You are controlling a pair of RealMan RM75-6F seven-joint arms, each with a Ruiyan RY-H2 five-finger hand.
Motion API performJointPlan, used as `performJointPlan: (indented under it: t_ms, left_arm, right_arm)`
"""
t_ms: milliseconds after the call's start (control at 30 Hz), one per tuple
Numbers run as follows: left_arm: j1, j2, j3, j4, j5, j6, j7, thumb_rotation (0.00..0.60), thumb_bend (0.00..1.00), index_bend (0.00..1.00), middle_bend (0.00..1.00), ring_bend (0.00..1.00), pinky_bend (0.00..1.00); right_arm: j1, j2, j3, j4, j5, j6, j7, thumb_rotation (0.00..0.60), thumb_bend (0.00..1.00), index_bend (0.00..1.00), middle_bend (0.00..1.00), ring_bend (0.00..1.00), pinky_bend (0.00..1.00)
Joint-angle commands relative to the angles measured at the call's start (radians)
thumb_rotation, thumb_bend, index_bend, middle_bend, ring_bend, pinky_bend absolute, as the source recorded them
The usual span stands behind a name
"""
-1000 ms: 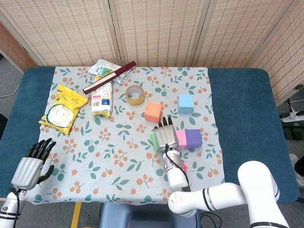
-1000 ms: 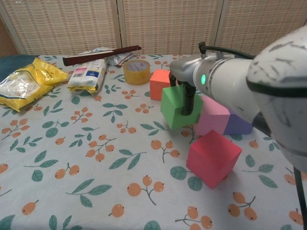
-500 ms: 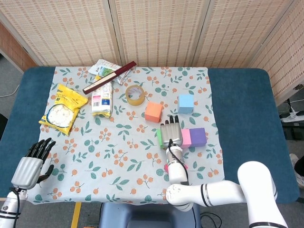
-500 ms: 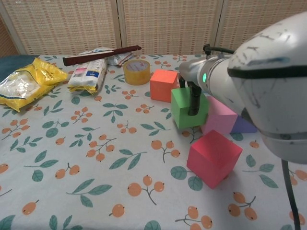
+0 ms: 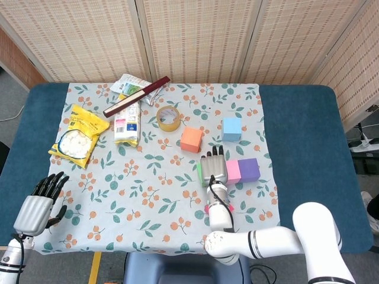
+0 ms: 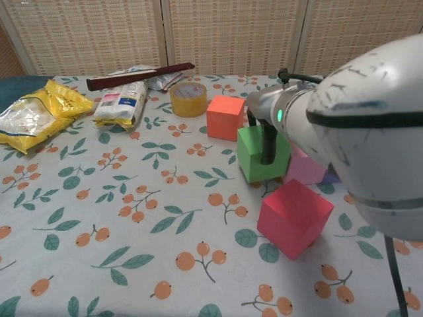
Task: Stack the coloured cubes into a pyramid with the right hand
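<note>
Right hand (image 5: 214, 168) sits on top of the green cube (image 6: 258, 155), fingers (image 6: 268, 144) draped down its front face, gripping it. Cube looks set on the cloth, though contact underneath is hard to confirm. Pink cube (image 5: 233, 171) touches it on the hand's right, purple cube (image 5: 249, 170) beyond that. Orange cube (image 5: 190, 139) lies just past the fingertips, blue cube (image 5: 231, 128) further out. Red cube (image 6: 293, 217) is near the wrist side, apart. Left hand (image 5: 40, 204) hovers over the table's near left corner, fingers apart, holding nothing.
</note>
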Motion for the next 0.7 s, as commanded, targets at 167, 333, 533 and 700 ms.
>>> performJointPlan:
  t_ms: [167, 333, 533, 700]
  left_arm:
    - [-0.001, 0.0, 0.002, 0.001, 0.002, -0.001, 0.0, 0.6, 0.44, 0.0, 0.0, 0.0, 0.14]
    - [-0.002, -0.002, 0.005, 0.0, 0.007, -0.002, 0.005, 0.6, 0.44, 0.0, 0.0, 0.0, 0.14]
    - [0.0, -0.003, 0.006, -0.003, 0.01, 0.002, 0.009, 0.6, 0.44, 0.0, 0.0, 0.0, 0.14]
    - [0.0, -0.001, 0.005, -0.004, 0.008, 0.003, 0.007, 0.6, 0.44, 0.0, 0.0, 0.0, 0.14]
  right_arm:
    - [-0.024, 0.01, -0.002, -0.003, -0.003, -0.011, 0.018, 0.6, 0.19, 0.86, 0.19, 0.0, 0.05]
    - [-0.038, 0.016, -0.009, -0.004, -0.008, -0.018, 0.024, 0.6, 0.19, 0.86, 0.19, 0.0, 0.05]
    - [-0.047, 0.011, -0.015, 0.002, -0.013, -0.03, 0.031, 0.6, 0.19, 0.86, 0.19, 0.0, 0.05]
    - [-0.051, 0.012, -0.012, 0.001, -0.024, -0.03, 0.038, 0.6, 0.19, 0.86, 0.19, 0.0, 0.05]
